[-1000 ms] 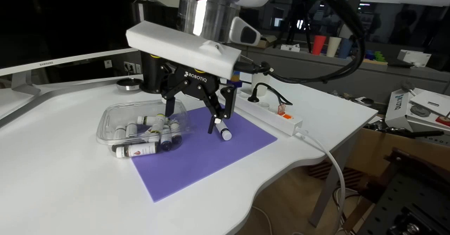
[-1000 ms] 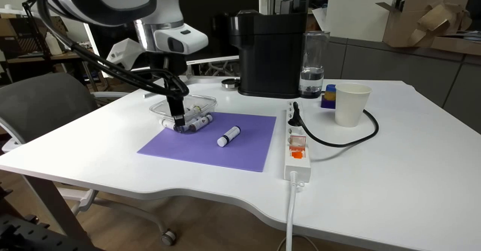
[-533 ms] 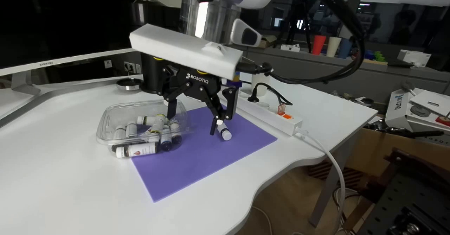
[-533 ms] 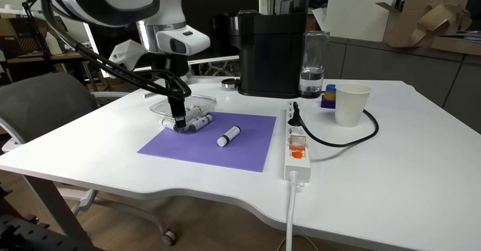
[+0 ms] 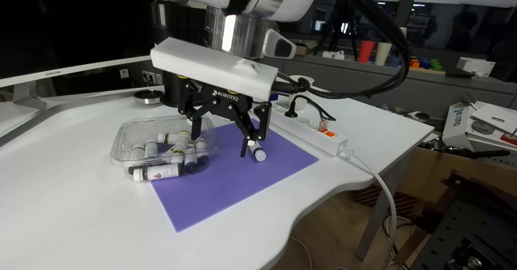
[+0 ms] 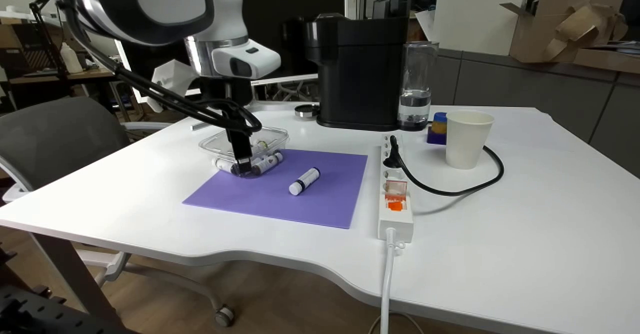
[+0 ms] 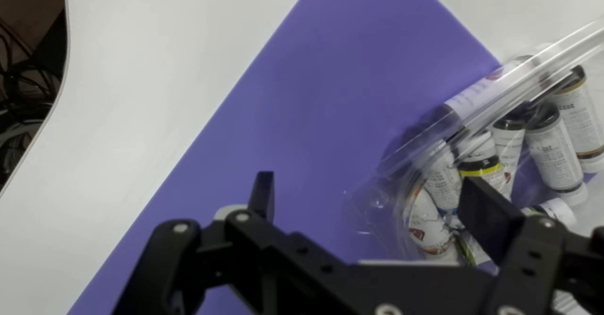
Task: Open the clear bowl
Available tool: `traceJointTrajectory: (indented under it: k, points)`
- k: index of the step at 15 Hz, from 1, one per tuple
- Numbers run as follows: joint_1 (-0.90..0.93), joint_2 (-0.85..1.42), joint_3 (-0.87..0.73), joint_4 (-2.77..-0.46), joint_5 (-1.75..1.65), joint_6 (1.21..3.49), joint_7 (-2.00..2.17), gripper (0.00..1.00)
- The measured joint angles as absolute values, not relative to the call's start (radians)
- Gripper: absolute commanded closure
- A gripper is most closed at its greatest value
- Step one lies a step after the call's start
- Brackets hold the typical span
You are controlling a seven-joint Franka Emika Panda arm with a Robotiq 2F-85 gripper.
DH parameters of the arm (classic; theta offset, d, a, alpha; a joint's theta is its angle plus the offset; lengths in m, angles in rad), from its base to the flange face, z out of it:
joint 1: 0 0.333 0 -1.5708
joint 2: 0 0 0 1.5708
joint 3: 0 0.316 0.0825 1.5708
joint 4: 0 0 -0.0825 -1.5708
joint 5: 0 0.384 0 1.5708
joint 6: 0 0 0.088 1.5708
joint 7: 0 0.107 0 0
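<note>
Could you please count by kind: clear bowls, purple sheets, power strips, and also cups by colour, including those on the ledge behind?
Clear bowl: 1
Purple sheet: 1
Power strip: 1
Red cup: 1
Blue cup: 1
Pale cups: 2
Total: 7

I count: gripper (image 5: 220, 144), one; clear bowl (image 5: 139, 133), one; tubes (image 5: 151, 148) inside, at least seven, overlapping; loose white tube (image 6: 304, 181), one; purple mat (image 6: 272, 200), one; power strip (image 6: 395, 176), one; tabletop cup (image 6: 468, 141), one.
</note>
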State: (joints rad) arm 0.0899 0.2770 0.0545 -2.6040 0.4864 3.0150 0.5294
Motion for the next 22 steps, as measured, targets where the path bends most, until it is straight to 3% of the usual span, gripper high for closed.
traceJointTrajectory:
  k: [2,3,4,10,13,15,17,22]
  points:
    - [0.086,0.296,0.058,-2.601,0.487,3.049,0.505,0.00]
    - [0.083,0.305,0.061,-2.598,0.488,3.065,0.494,0.25]
    - [0.079,0.315,0.065,-2.595,0.488,3.080,0.484,0.26]
    - [0.026,0.343,0.129,-2.579,0.490,3.147,0.456,0.69]
    - [-0.008,0.343,0.165,-2.581,0.490,3.161,0.444,0.87]
    - [-0.033,0.340,0.186,-2.581,0.490,3.167,0.436,0.89]
    - [-0.059,0.334,0.209,-2.582,0.490,3.168,0.428,0.97]
    - [-0.111,0.296,0.276,-2.595,0.490,3.164,0.411,0.96]
